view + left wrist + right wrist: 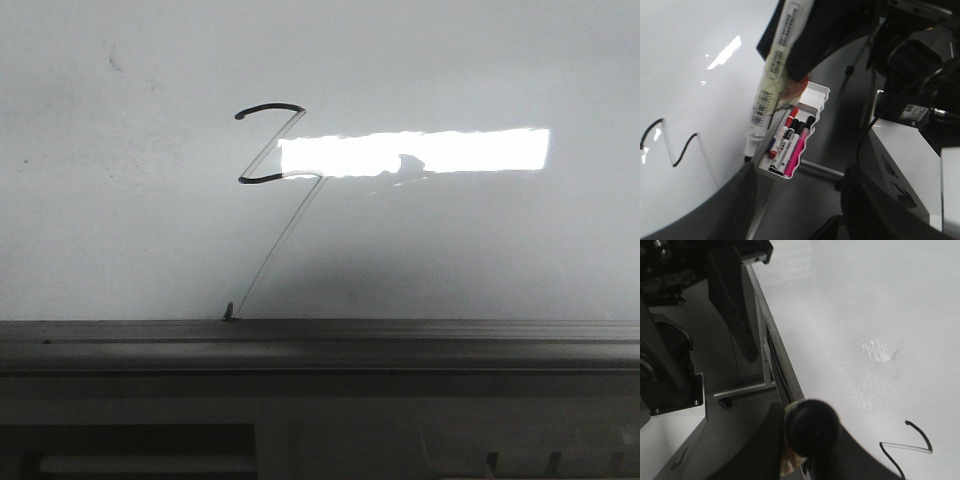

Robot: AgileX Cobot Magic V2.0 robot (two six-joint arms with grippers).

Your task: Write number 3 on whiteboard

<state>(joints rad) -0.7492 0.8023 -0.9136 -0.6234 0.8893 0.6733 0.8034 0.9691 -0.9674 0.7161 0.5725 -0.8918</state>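
Black line: the number 3 (272, 150) sits mid-board on the whiteboard (120, 220), a thin tail running down to the marker tip (230, 312) at the grey rail (400, 335).
Left gripper: cannot tell its jaw state.
Right gripper: cannot tell its jaw state.
Tray (812, 107): holds spare markers.

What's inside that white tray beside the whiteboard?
The white tray holds several markers: red-, black- and blue-capped ones, plus a pink one. The held marker hides the tray's far end.

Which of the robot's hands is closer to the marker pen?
Right. The right gripper is shut on the marker; the left gripper hangs apart from it, open.
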